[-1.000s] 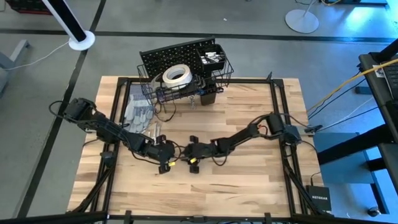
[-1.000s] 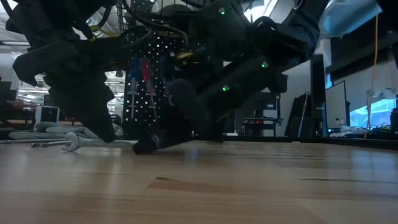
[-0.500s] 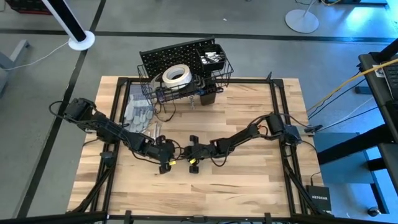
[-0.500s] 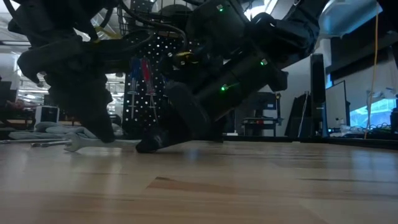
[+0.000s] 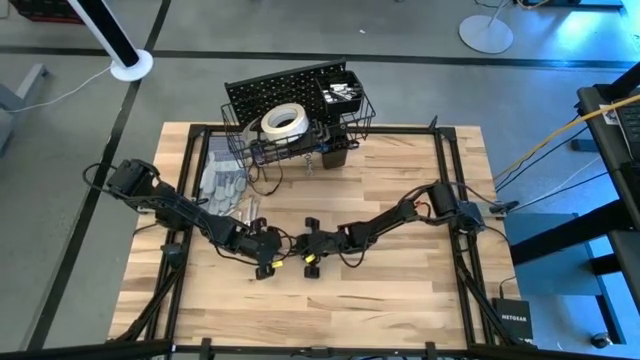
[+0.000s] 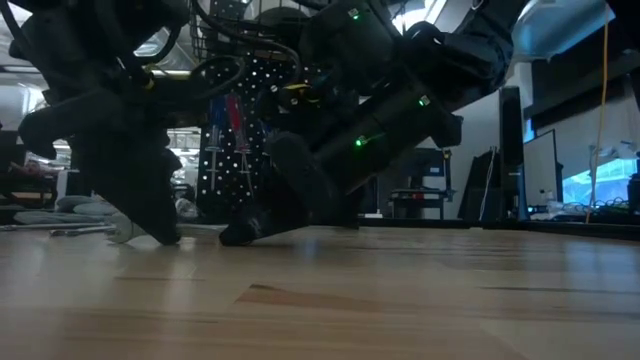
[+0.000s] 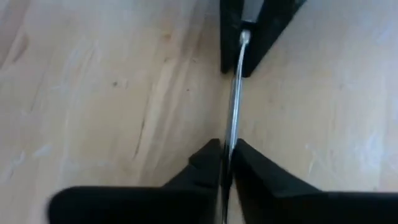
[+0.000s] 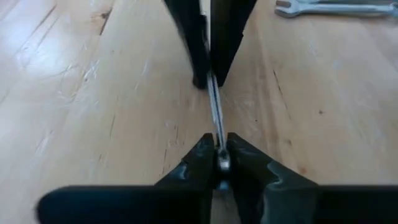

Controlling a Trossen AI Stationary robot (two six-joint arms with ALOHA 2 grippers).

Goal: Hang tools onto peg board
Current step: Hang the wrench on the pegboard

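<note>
**A:** Start at the left. What is the left gripper (image 7: 225,163) doing?

**B:** It sits low over the pale wooden plank table (image 5: 400,290), in front of the black upright perforated peg board (image 5: 270,95). Its two dark fingers are pressed nearly together on a thin silver metal wrench (image 7: 235,106), seen edge-on. The left wrist view shows the shaft running out from between the fingertips.

**A:** And the other end of that wrench?

**B:** It goes into the right gripper (image 8: 218,155), which faces the left one from just beside it. Its fingers are also drawn in tight, pinching the rounded end of the same wrench. So both pincers clamp the one tool between them, out in front of the peg board and well apart from it.

**A:** Is the wrench lifted?

**B:** I cannot tell whether it clears the table; in the low view both grippers reach down to the wood.

**A:** Anything else near the peg board?

**B:** A white tape roll (image 5: 283,121) lies in the black wire basket (image 5: 345,125) on the board's front. Grey fabric gloves (image 5: 222,184) lie on the table to the board's left front. Another silver open-ended wrench (image 8: 336,7) lies flat on the table beyond the left gripper, towards the gloves. Red- and blue-handled screwdrivers (image 6: 225,120) hang at the board in the low view.
</note>
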